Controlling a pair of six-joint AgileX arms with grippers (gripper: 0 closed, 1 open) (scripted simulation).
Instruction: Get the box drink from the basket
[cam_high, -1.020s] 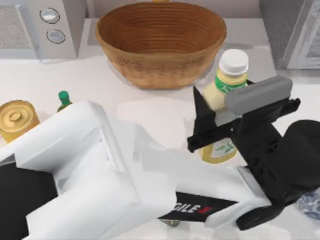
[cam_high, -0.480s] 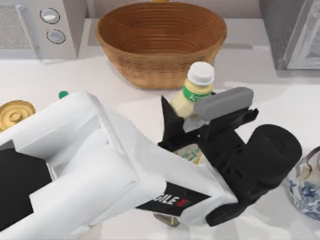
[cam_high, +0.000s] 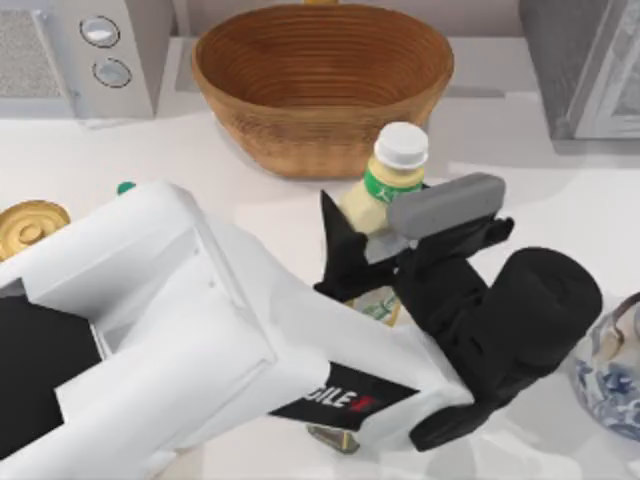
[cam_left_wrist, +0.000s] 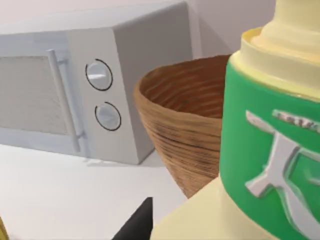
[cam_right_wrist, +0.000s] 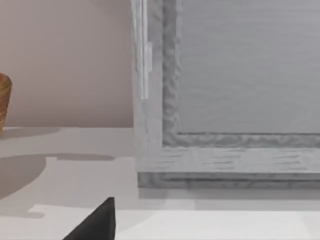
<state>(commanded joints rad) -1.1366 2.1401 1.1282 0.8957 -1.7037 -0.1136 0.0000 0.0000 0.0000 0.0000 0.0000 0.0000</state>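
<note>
The box drink (cam_high: 375, 200) is pale yellow with a white cap and a green neck band. It stands upright just in front of the basket (cam_high: 320, 140), outside it. My left gripper (cam_high: 385, 225) is shut on the drink's body, one black finger at its left and the other at its right. In the left wrist view the box drink (cam_left_wrist: 270, 150) is very close, with the ribbed brown basket (cam_left_wrist: 185, 135) behind it. My right gripper (cam_right_wrist: 95, 222) hangs low over the table by a grey cabinet.
A microwave (cam_high: 85, 50) stands at the back left and a grey cabinet (cam_high: 590, 60) at the back right. A gold can (cam_high: 30, 225) and a green bottle cap (cam_high: 126, 187) sit at the left. A blue-and-white teapot (cam_high: 610, 370) is at the right edge.
My left gripper has carried the box drink leftward, closer to the basket's front wall. Over the last half second it has barely moved.
</note>
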